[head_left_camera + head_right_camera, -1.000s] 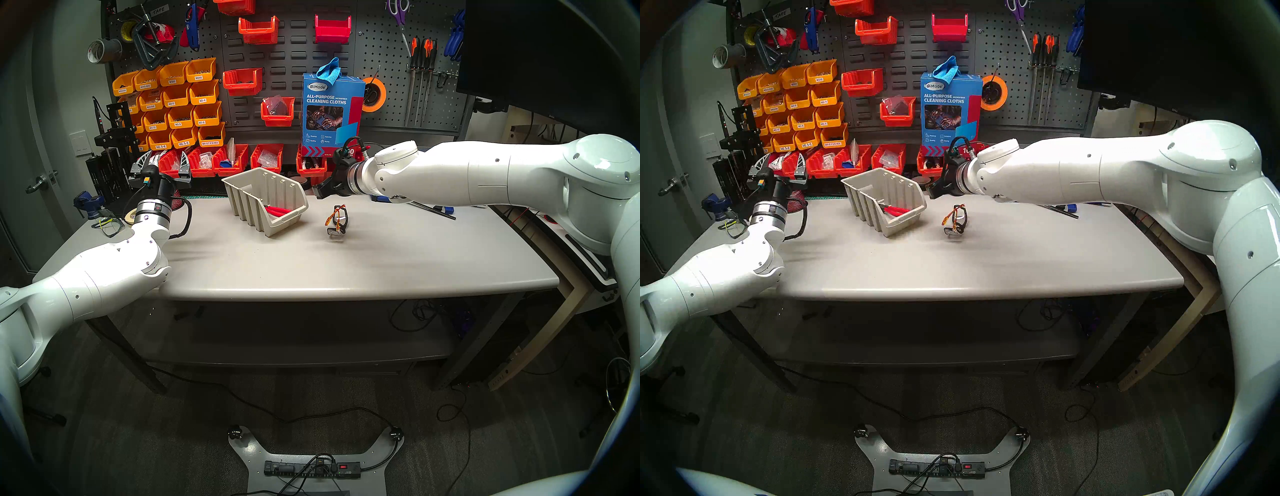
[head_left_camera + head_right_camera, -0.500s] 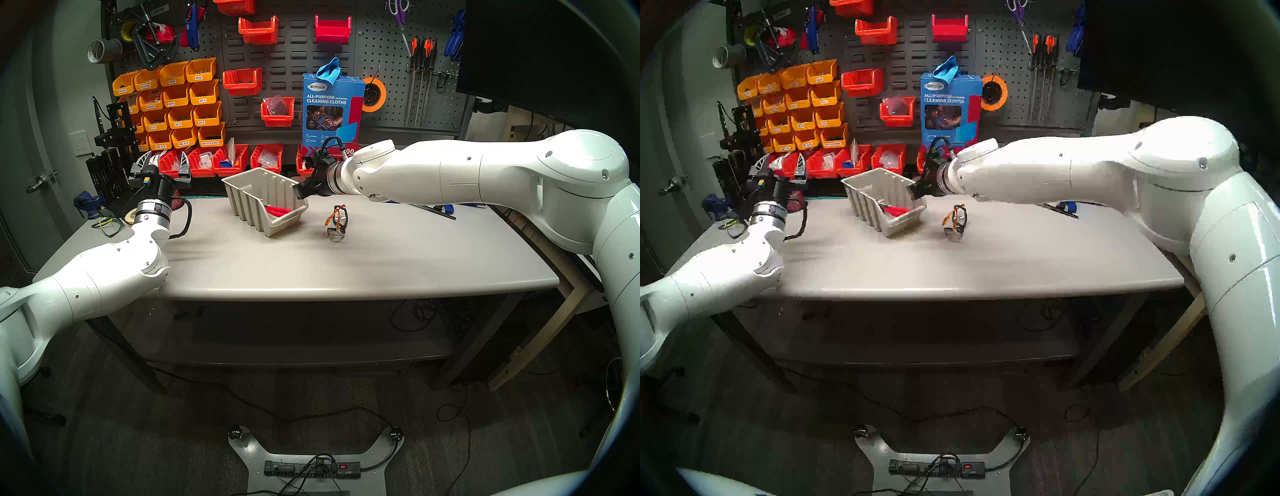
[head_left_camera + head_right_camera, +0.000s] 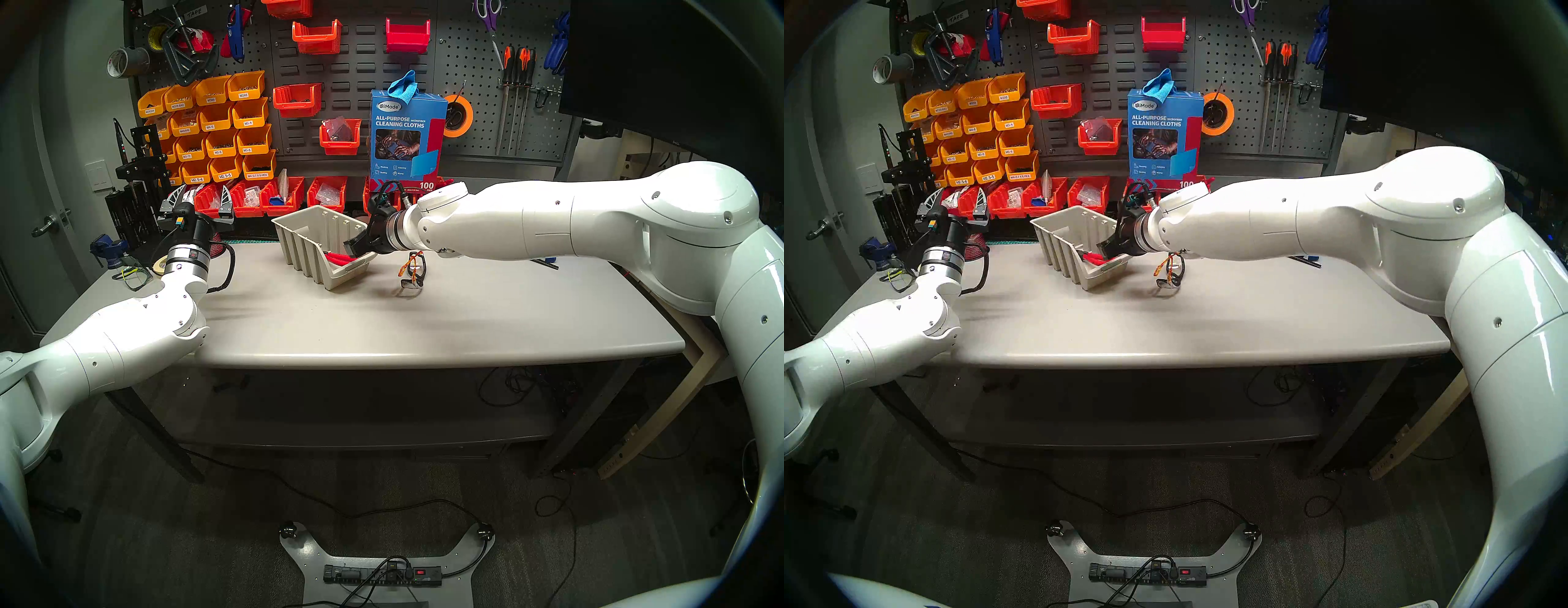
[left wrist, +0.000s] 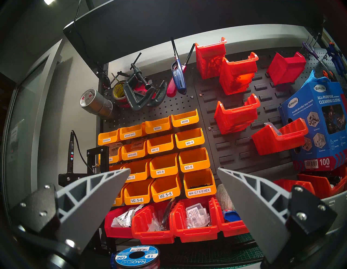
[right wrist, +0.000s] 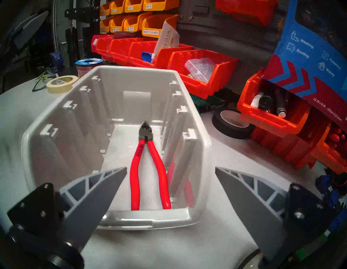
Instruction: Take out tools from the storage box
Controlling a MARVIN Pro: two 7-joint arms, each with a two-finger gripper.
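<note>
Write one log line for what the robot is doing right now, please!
right gripper: open, at the storage box front | pliers: inside box, not gripped | safety glasses: on table | left gripper: open, idle

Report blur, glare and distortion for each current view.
Head views: sharp, fisheye bends the table edge, dark rim. Left wrist: sharp, orange bins' labels readable. Right wrist: slight motion blur around its edges, pliers clear, soft glare on the storage box rim.
</note>
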